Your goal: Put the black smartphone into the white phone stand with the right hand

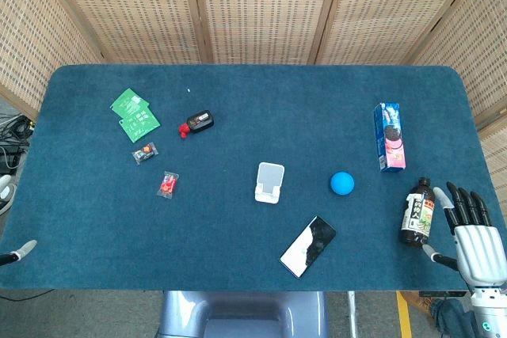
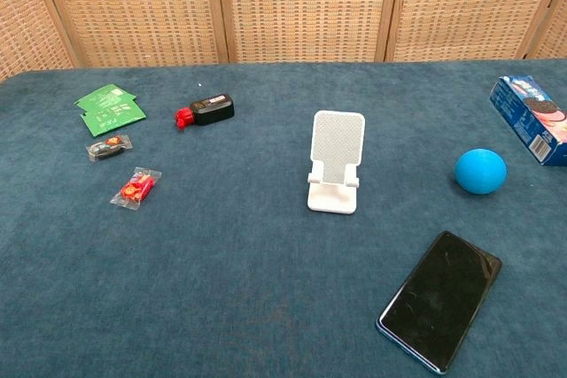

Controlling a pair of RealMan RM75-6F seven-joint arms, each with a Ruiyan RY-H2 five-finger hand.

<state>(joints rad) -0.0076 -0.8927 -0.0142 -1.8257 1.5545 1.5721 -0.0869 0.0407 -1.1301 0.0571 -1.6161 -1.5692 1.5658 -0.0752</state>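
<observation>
bg: woven wicker screen panels (image 1: 261, 5) in light wood frames along table's far edge and both sides | table (image 1: 238, 108) covered in dark teal felt | floor: cables (image 1: 9, 138) off left edge, yellow stripe (image 1: 405, 316) near right corner | light: even, soft

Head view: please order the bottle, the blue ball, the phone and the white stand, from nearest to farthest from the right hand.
From the right hand:
1. Bottle, just to its left.
2. Blue ball, further left and farther back.
3. Phone, near the front edge.
4. White stand, at the table's middle.
</observation>
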